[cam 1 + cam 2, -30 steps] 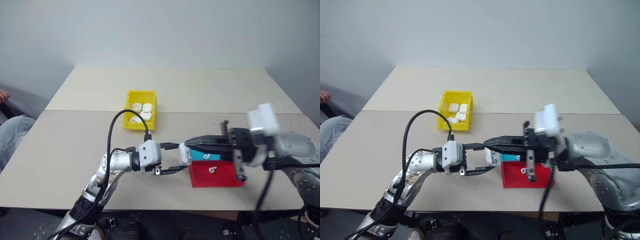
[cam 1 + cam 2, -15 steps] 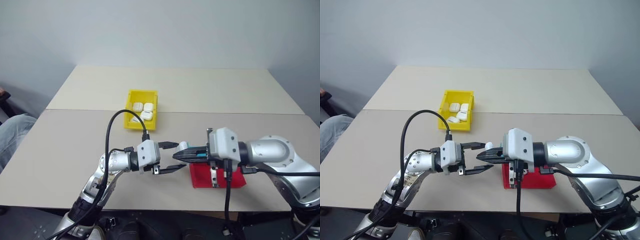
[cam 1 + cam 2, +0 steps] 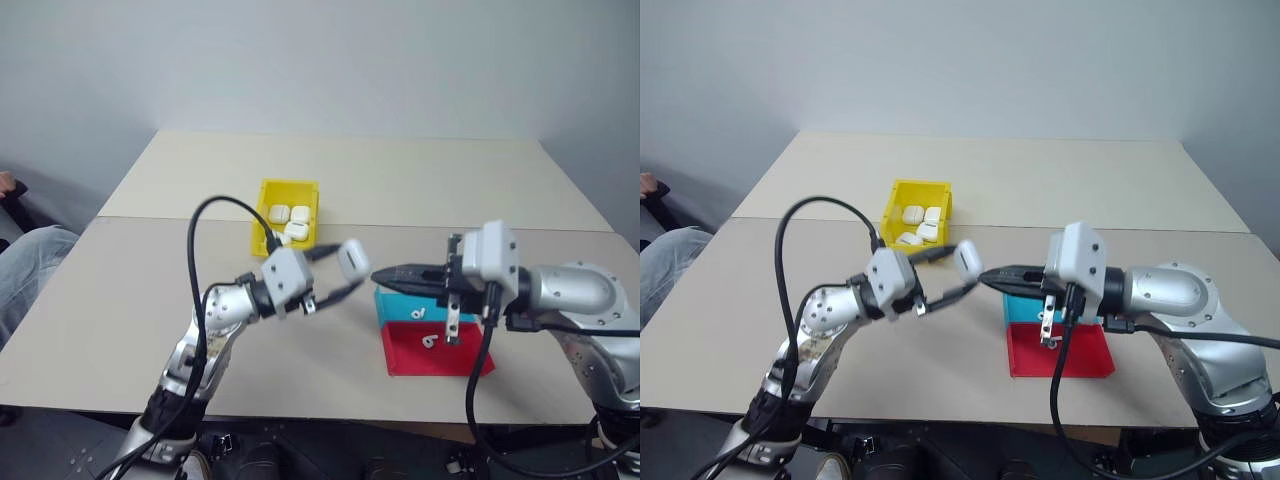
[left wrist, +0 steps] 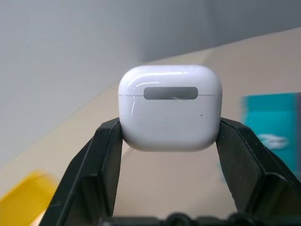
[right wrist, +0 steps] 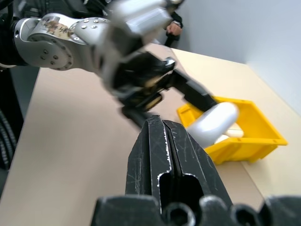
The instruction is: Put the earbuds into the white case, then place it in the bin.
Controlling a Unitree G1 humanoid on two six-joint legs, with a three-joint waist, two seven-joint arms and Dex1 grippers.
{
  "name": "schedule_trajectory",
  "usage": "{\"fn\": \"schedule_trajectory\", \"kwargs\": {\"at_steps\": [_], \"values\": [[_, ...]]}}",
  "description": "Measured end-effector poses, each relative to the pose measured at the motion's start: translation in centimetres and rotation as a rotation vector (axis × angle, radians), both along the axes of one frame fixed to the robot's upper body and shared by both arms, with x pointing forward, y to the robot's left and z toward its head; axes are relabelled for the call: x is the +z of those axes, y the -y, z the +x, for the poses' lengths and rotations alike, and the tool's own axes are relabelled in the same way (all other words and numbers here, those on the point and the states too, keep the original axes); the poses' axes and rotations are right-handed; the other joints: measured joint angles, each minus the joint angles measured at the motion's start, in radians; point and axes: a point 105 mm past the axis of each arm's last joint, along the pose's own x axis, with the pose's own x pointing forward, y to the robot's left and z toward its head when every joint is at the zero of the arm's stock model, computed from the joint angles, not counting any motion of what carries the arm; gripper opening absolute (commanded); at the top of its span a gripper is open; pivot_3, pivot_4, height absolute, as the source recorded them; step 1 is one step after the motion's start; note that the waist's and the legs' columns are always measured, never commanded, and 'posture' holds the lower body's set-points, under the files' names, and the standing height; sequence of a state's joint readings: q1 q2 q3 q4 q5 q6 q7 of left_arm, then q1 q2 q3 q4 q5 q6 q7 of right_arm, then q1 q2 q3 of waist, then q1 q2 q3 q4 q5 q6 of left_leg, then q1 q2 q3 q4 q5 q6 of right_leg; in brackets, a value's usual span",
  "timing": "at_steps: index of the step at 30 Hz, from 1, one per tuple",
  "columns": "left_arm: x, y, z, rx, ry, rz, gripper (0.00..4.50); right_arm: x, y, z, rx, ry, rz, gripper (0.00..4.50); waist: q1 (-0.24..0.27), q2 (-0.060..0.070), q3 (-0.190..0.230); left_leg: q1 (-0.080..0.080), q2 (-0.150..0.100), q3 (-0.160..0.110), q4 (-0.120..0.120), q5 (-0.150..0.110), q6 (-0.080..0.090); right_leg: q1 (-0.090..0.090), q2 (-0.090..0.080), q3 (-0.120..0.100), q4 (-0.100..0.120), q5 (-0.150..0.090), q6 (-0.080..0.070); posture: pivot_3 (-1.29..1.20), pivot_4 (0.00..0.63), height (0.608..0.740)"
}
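Two black fingers of the left gripper are seen in the left eye view clamped on the small glossy white rounded case, held in the air between the bright yellow plastic bin and the right gripper. A tiny white earbud lies in the flat red tray, another on the teal tray.

In the left wrist view, the case is pinched by its sides, lid shut.

In the right wrist view, the right gripper is pressed together on nothing, pointing toward the case.

The grip is narrow on glossy plastic — a quick swing toward the bin could let the case slip out short of it.

Against half a second ago, the left arm has lifted and carried the case off toward the bin — the right gripper has parted from it.
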State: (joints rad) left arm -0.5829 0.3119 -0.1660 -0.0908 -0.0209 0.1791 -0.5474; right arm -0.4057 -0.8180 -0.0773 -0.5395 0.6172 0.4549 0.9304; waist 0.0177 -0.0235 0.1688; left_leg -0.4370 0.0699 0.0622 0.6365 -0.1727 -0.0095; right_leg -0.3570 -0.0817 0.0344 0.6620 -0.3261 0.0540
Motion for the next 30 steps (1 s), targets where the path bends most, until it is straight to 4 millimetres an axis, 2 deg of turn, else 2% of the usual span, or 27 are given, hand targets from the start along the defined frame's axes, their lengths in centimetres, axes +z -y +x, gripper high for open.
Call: {"fn": "schedule_trajectory", "kwargs": {"at_steps": [1,4,7,10,15,19,23,26,27,28,30], "values": [[0.8,-0.7,1.9,0.121,0.014,-0.015,2.73,-0.2,0.1,0.1,-0.011,-0.004,-0.002,0.02,-0.001,0.0,0.0,0.0,0.0,0.0,0.0,0.0,0.0,0.0,0.0,0.0,0.0,0.0,0.0,0.0,0.15,0.74],[2.1,-2.8,5.3,0.366,0.03,-0.063,2.73,-0.8,0.6,0.5,-0.04,-0.031,0.004,0.02,-0.006,0.0,0.0,-0.001,0.0,0.0,0.0,-0.001,0.001,-0.001,0.0,0.0,-0.001,0.0,0.0,0.0,0.15,0.74],[2.2,-4.0,7.1,0.488,0.016,-0.066,2.73,-1.1,0.9,0.9,-0.064,-0.037,-0.003,0.02,-0.01,0.0,0.0,-0.002,0.0,0.001,-0.002,-0.001,0.001,-0.004,0.0,0.001,-0.001,0.0,0.0,0.0,0.15,0.74],[1.0,-5.0,8.5,0.567,-0.024,-0.037,2.73,-1.7,0.9,1.2,-0.078,-0.049,-0.025,0.02,-0.007,0.0,0.0,-0.003,0.0,0.001,-0.003,0.0,0.0,-0.005,0.0,0.001,-0.001,0.0,0.0,0.0,0.15,0.74],[-1.9,-6.2,9.6,0.622,-0.099,0.021,4.42,-2.5,1.2,1.5,-0.109,-0.061,-0.051,0.0,-0.005,0.0,0.0,-0.003,0.0,0.002,-0.003,0.0,0.0,-0.005,0.0,0.001,-0.001,0.0,0.0,0.0,0.15,0.74],[-2.0,-5.9,9.9,0.618,-0.081,0.011,4.47,-2.9,1.3,1.5,-0.12,-0.067,-0.061,0.0,-0.005,0.0,0.0,-0.004,0.0,0.001,-0.003,0.001,-0.001,-0.005,0.0,0.0,-0.001,0.0,0.0,0.0,0.15,0.74],[-0.5,-4.9,9.2,0.532,-0.073,-0.068,4.47,-3.0,1.5,1.6,-0.128,-0.065,-0.077,0.0,-0.005,0.0,0.0,-0.004,0.0,0.002,-0.003,0.001,-0.001,-0.006,0.0,0.001,-0.001,0.0,0.0,0.0,0.15,0.74],[1.4,-4.3,7.3,0.364,-0.089,-0.176,4.47,-3.7,2.5,1.8,-0.149,-0.075,-0.131,0.0,-0.008,0.0,0.0,-0.004,0.0,0.002,-0.004,0.002,-0.003,-0.006,0.0,0.001,-0.001,0.0,0.0,0.0,0.15,0.74],[1.6,-4.5,5.8,0.268,-0.095,-0.184,4.47,-4.1,3.1,1.7,-0.148,-0.073,-0.156,0.0,-0.014,0.001,0.0,-0.004,0.0,0.003,-0.005,0.003,-0.004,-0.006,0.0,0.001,-0.001,0.0,0.0,0.0,0.15,0.74],[1.2,-5.0,4.5,0.197,-0.102,-0.173,4.47,-4.7,4.0,1.7,-0.158,-0.086,-0.183,0.0,-0.017,0.001,-0.001,-0.002,0.0,0.003,-0.006,0.007,-0.011,-0.006,0.0,0.003,-0.001,0.0,0.0,0.0,0.15,0.74],[-0.2,-6.0,2.5,0.105,-0.154,-0.145,4.47,-5.2,5.2,1.7,-0.167,-0.082,-0.218,0.0,-0.021,0.001,0.0,-0.002,0.0,0.004,-0.006,0.008,-0.013,-0.007,0.0,0.003,-0.001,0.0,0.0,0.0,0.15,0.74]]}}
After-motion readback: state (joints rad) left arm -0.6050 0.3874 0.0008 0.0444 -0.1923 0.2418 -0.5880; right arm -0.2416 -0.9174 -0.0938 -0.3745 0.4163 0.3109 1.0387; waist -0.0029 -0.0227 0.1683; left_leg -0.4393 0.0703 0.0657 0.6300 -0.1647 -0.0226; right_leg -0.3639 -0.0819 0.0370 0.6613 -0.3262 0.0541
